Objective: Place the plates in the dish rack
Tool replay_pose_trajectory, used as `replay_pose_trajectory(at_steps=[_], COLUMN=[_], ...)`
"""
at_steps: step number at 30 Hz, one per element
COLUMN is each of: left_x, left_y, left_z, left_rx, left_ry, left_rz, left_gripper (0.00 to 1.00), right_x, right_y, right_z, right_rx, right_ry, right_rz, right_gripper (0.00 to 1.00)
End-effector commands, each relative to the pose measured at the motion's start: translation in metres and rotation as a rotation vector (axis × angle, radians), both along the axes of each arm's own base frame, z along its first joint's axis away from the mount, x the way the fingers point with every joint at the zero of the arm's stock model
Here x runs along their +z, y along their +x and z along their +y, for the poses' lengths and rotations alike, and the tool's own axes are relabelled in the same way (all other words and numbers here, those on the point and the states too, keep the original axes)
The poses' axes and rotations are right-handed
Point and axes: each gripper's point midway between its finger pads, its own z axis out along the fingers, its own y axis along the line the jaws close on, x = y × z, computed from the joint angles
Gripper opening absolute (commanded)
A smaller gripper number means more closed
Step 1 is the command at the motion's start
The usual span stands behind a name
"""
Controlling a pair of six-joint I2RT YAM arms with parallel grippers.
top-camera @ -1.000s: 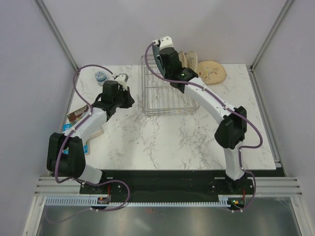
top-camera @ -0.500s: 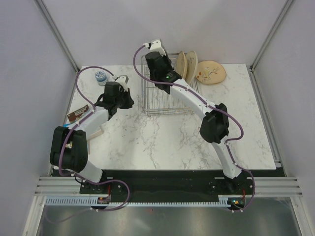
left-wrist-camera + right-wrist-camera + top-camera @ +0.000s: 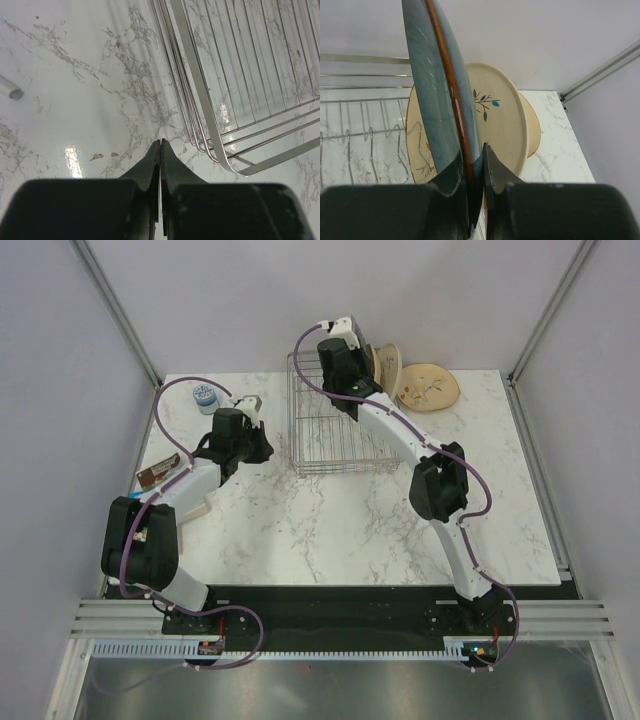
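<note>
Since the right wrist view is pretty much edge-on, it's easy to see that the dark teal-grey plate (image 3: 427,85) is pinched by its rim in the right gripper (image 3: 475,152). The jaws are set narrow, one finger on each face. The plate is held upright on edge and rises straight up from the fingertips.

Just past it, on the right of the gripper, a cream plate with a leaf sprig (image 3: 500,115) is stood up on edge too. A second cream plate (image 3: 417,145) is seen just to the left of the held one, partly hidden behind it. Whether those two are properly seated between tines can't be told from here. The wire tines of the dish rack (image 3: 370,130) are lined up off to the gripper's left. From above, one more cream plate (image 3: 430,388) is seen lying flat on the table, further out to the right of the gripper.

The left gripper (image 3: 160,145) is fully closed with nothing in it, its fingertips pressed together well above the marble table (image 3: 75,75). A corner of the rack is found just ahead and to its right, not touched. A small white tube end (image 3: 11,92) is seen off to its left.
</note>
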Motion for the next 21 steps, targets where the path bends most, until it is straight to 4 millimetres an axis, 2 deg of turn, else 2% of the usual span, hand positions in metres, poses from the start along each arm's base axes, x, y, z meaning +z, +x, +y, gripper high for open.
replay_pose_trajectory(at_steps=[1,6,8,13,18,21], left_x=[0.011,0.007,0.004,0.001,-0.002,-0.002], left_y=[0.006,0.006,0.004,0.002,0.002,0.002], left_z=[-0.005,-0.003,-0.003,-0.005,-0.007,-0.008], left_rx=[-0.01,-0.012,-0.012,-0.018,-0.023,-0.024], left_ry=[-0.028,-0.014,-0.014,-0.022,-0.031,-0.04], left_rz=[-0.041,-0.038,-0.029,-0.02,-0.007,-0.005], left_gripper=[0.02,0.02,0.02,0.02,0.02,0.02], right_x=[0.049,0.039,0.043,0.065,0.096,0.096], right_y=[0.003,0.007,0.006,0.002,-0.003,-0.004], right_z=[-0.004,-0.002,-0.004,-0.009,-0.014,-0.013], right_rx=[-0.036,-0.033,-0.049,-0.075,-0.093,-0.091], right_ry=[0.123,0.122,0.135,0.144,0.138,0.133], right_rz=[-0.154,-0.14,-0.154,-0.209,-0.294,-0.292], right_gripper=[0.0,0.0,0.0,0.0,0.0,0.0])
